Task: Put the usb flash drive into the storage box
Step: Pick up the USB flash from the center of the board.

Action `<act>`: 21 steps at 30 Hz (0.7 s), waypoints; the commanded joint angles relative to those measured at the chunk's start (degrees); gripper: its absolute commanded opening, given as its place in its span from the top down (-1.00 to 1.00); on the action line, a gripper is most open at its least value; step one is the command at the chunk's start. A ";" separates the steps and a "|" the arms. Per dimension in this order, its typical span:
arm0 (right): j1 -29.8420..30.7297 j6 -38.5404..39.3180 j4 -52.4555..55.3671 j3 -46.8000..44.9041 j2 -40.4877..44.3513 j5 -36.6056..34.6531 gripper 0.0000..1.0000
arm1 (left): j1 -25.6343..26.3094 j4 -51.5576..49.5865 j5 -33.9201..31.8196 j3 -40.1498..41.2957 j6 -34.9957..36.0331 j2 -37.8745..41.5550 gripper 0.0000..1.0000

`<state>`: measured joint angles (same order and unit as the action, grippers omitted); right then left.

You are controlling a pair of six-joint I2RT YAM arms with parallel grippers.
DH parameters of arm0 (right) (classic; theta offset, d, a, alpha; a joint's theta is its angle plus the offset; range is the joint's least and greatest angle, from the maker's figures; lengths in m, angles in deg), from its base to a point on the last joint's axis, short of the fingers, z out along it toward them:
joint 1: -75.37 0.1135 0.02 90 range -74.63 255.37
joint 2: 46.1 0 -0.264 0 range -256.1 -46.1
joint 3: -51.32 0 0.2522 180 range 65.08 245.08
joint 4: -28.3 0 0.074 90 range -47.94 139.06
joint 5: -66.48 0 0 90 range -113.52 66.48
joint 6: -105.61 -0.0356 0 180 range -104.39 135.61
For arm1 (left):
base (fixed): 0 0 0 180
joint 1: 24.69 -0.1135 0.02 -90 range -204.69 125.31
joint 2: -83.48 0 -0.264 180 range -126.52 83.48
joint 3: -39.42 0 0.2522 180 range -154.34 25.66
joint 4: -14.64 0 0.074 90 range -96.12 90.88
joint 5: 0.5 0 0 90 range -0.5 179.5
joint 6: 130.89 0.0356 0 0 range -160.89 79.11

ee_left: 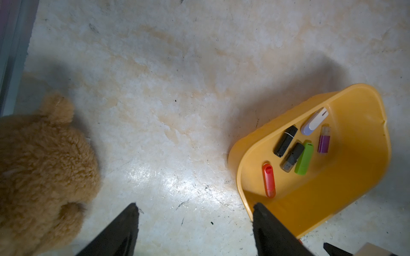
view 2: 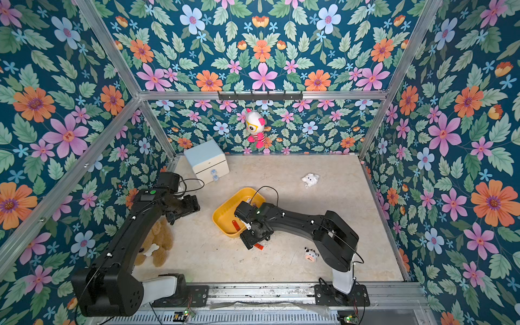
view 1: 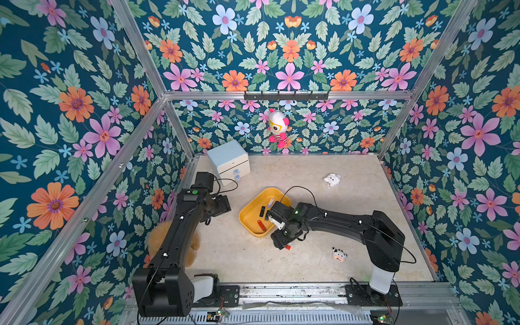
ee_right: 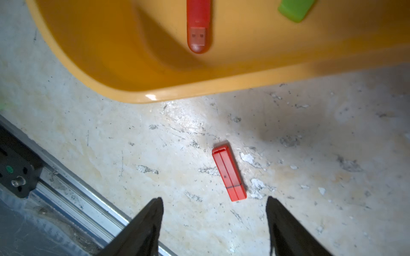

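A red usb flash drive (ee_right: 229, 172) lies flat on the table just outside the near rim of the yellow storage box (ee_right: 199, 88). In both top views it peeks out from under the right wrist (view 1: 287, 247) (view 2: 259, 246). My right gripper (ee_right: 214, 199) hangs open above it, one end of the drive lying between the fingertips, nothing held. The storage box (view 1: 247, 213) (ee_left: 241, 155) holds several flash drives, among them a red one (ee_left: 269, 179), a green one (ee_left: 304, 160) and a white one (ee_left: 314, 121). My left gripper (ee_left: 195, 205) is open and empty, left of the box.
A brown teddy bear (ee_left: 40, 168) (view 2: 157, 242) lies under the left arm. A blue-topped white cabinet (view 1: 229, 160) stands at the back left. A white plush (view 1: 332, 179) and a cow toy (view 1: 339, 254) lie to the right. The metal rail (ee_right: 66, 186) runs along the front edge.
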<state>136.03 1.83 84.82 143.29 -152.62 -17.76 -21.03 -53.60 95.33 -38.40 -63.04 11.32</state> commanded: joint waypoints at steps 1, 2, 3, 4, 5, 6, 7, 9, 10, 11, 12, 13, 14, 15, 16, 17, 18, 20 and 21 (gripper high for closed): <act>0.45 1.19 -0.58 0.97 -1.71 0.26 -0.47 | -0.01 -0.77 -0.50 -0.01 0.78 -0.17 -0.67; 0.64 1.06 -0.58 1.01 -2.16 0.23 -0.46 | -0.06 -0.78 -0.54 0.11 0.88 -0.09 -0.68; 0.69 1.07 -0.58 0.93 -2.54 0.26 -0.46 | -0.06 -0.85 -0.66 0.07 0.83 -0.09 -0.67; 0.73 0.84 -0.70 0.91 -2.84 0.37 -0.45 | -0.06 -0.94 -0.71 0.11 0.84 0.00 -0.68; 0.83 0.75 -0.67 0.81 -3.09 0.56 -0.44 | -0.06 -0.98 -0.57 0.22 0.82 0.05 -0.68; 0.84 0.68 -0.67 0.65 -3.31 0.65 -0.43 | -0.06 -0.90 -0.53 0.29 0.81 0.09 -0.68; 0.83 0.57 -0.66 0.56 -3.42 0.74 -0.42 | -0.06 -0.89 -0.53 0.40 0.78 0.17 -0.68; 0.78 0.37 -0.87 0.06 -3.44 0.99 -0.42 | -0.01 -0.89 -0.44 0.57 0.74 0.18 -0.68; 0.84 0.27 -0.97 -0.28 -3.35 1.14 -0.41 | -0.06 -0.88 -0.49 0.64 0.79 0.19 -0.69; 0.77 0.11 -1.36 -0.69 -3.34 1.26 -0.41 | -0.06 -0.88 -0.46 0.66 0.79 0.18 -0.69; 0.81 0.06 -1.49 -0.91 -3.34 1.44 -0.41 | -0.04 -0.89 -0.40 0.66 0.73 0.18 -0.68; 0.78 -0.03 -1.54 -1.16 -3.42 1.66 -0.41 | -0.06 -0.81 -0.38 0.60 0.78 0.18 -0.69; 0.81 -0.18 -1.75 -1.45 -3.49 2.07 -0.40 | -0.03 -0.79 -0.30 0.61 0.77 0.18 -0.69; 0.79 -0.26 -2.01 -1.76 -3.52 2.38 -0.40 | -0.06 -0.80 -0.30 0.58 0.70 0.11 -0.69; 0.81 -0.52 -2.46 -2.24 -3.50 2.77 -0.39 | -0.06 -0.80 -0.29 0.55 0.69 0.10 -0.69; 0.83 -0.47 -2.88 -2.60 -3.60 3.25 -0.38 | -0.06 -0.78 -0.29 0.52 0.68 0.18 -0.69; 0.83 -0.57 -3.03 -2.84 -3.68 3.33 -0.38 | -0.06 -0.85 -0.30 0.55 0.66 0.18 -0.69; 0.78 -0.60 -3.31 -3.24 -3.87 3.57 -0.35 | -0.04 -0.77 -0.40 0.60 0.67 0.27 -0.69; 0.79 -0.62 -3.41 -3.37 -3.96 3.69 -0.33 | -0.06 -0.80 -0.40 0.64 0.70 0.27 -0.69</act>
<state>136.78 1.70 82.15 140.17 -156.20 -15.07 -21.05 -53.64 95.31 -37.76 -63.02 11.34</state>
